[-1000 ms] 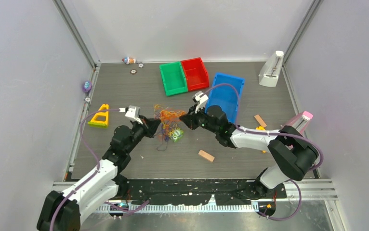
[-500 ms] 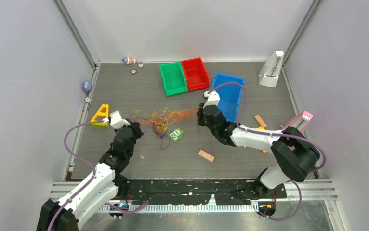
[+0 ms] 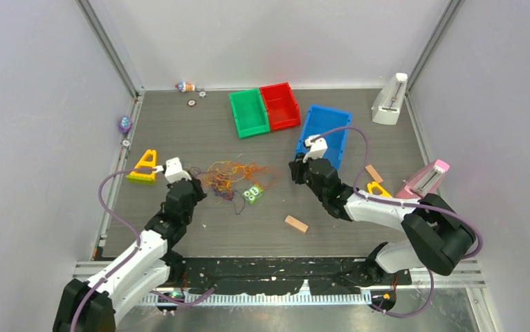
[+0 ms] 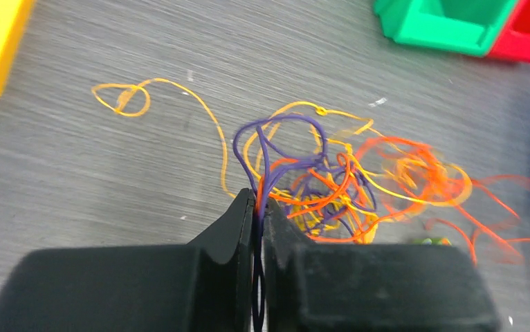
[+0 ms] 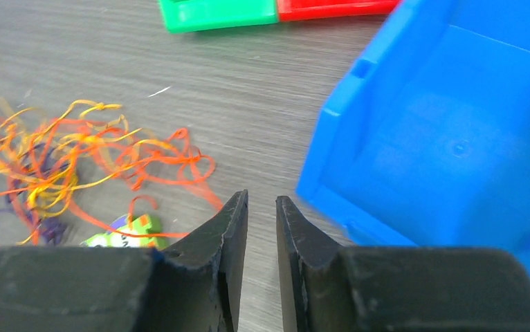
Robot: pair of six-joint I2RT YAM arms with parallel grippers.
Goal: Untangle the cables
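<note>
Your cables [image 3: 229, 176] lay in one loose tangle on the table [image 3: 179, 124] (hair-thin strands, orange-red, yellow and dark purple), loops crossing through each other, one yellow loop trailing clear of the clump and orange ends straggling out opposite.

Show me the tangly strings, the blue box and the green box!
cables [image 3: 226, 177]: top view, middle of the tangle.
blue box [image 5: 442, 117]: right wrist view, its bare inside floor.
green box [image 3: 250, 113]: top view, its inside floor.

Orange, yellow, purple cables [image 4: 331, 188]
</note>
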